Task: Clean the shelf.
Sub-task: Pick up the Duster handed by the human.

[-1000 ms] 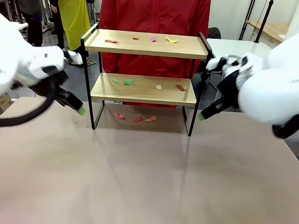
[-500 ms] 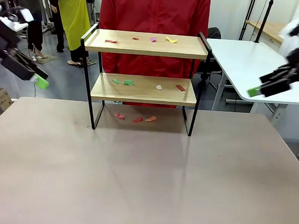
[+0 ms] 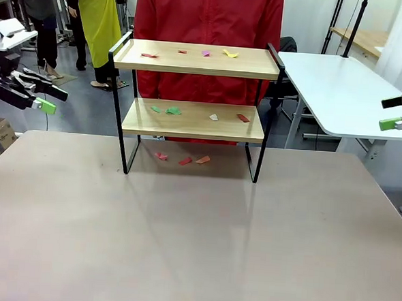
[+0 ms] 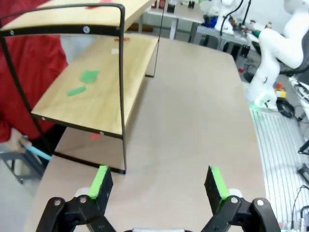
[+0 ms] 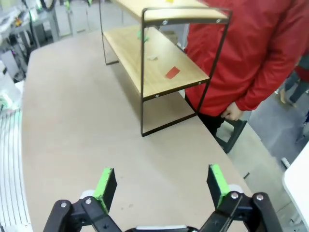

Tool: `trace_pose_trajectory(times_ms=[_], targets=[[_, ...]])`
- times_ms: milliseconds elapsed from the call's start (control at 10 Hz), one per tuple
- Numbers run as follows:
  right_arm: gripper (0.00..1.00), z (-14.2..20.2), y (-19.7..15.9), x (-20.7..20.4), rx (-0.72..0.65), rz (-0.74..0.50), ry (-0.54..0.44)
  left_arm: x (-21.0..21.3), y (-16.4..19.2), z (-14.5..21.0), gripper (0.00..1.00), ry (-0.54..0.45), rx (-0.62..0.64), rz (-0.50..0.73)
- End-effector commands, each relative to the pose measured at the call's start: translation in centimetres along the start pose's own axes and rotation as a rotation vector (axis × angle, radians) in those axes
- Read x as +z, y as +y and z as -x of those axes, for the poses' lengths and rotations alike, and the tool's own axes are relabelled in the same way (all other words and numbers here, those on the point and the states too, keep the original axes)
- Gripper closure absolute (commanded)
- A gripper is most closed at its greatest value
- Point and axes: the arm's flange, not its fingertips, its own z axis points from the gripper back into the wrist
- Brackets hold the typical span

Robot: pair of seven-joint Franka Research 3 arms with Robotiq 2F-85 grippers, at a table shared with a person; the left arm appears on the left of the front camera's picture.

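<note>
No legible txt, labels, brands or nos. anywhere in the pics.

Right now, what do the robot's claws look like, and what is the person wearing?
Both the left claw and right claw are black, two-fingered linkages with visible pivot pins and bright green pads on the inner finger faces. The person wears a red long-sleeved jacket.

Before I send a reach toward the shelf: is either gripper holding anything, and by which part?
Nothing is held. The left gripper and the right gripper both stand open and empty, well apart from the shelf.
</note>
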Motion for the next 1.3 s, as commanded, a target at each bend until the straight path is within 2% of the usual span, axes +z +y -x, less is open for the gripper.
trace_pose_trajectory(times_ms=[0, 200, 300, 700, 800, 900, 1200], targets=[[0.0, 1.4, -2.3, -1.3, -0.03, -0.015, -0.065, 1.2, 0.5, 0.3, 0.0, -0.05, -0.002, -0.019], [0.0, 3.3, -3.8, -1.5, -0.067, 0.009, -0.101, 2.2, 0.3, 0.9, 0.0, -0.103, 0.03, -0.051], [0.0, 1.7, -1.5, -0.9, -0.038, 0.005, -0.055, 1.2, 0.5, 1.1, 0.0, -0.046, 0.018, -0.019], [0.0, 1.7, -1.5, -0.9, -0.038, 0.005, -0.055, 1.2, 0.5, 1.1, 0.0, -0.046, 0.018, -0.019], [0.0, 2.1, -1.5, -1.6, -0.078, -0.012, -0.039, 1.0, 0.6, 1.1, 0.0, -0.053, 0.022, -0.018], [0.0, 2.9, -3.4, -0.5, -0.07, -0.027, -0.088, 2.4, 2.4, 2.0, 0.0, -0.102, 0.026, -0.042], [0.0, 5.6, -5.7, 0.5, -0.011, -0.072, -0.229, 4.4, 5.6, 5.1, 0.0, -0.249, -0.026, 0.052]])
